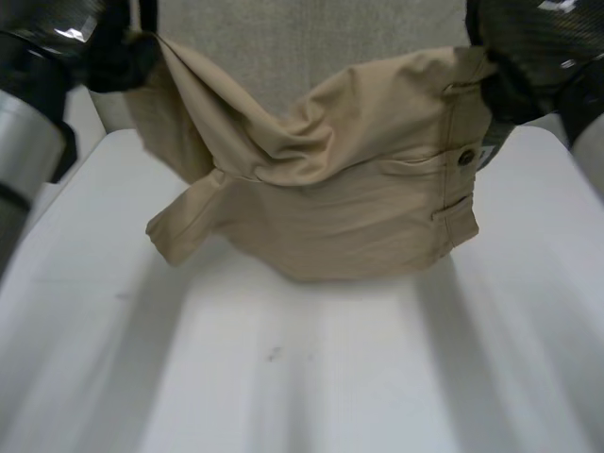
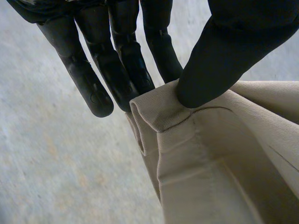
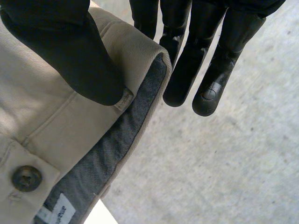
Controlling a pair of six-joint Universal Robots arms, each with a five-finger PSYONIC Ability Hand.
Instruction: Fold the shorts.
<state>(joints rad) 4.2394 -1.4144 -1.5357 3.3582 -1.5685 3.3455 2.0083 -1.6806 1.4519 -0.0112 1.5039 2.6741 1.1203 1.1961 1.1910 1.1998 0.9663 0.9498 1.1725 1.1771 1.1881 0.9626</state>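
Tan shorts [image 1: 349, 189] hang lifted over the far half of the white table [image 1: 311, 377], sagging in the middle, with the lower part hanging clear of the surface. My left hand [image 1: 118, 52] pinches a hemmed leg corner [image 2: 163, 109] between thumb and straight fingers [image 2: 117, 70]. At the other top corner my right hand [image 1: 510, 90] pinches the waistband [image 3: 140, 60] between thumb and fingers [image 3: 205, 70]. The waistband's grey lining [image 3: 117, 140], a brown button [image 3: 26, 178] and a white label [image 3: 58, 212] lie under that thumb.
A speckled grey wall stands beyond the table's far edge. Bare white table stretches from the shorts to the near edge. A belt loop and button [image 1: 464, 158] face me on the right side of the cloth.
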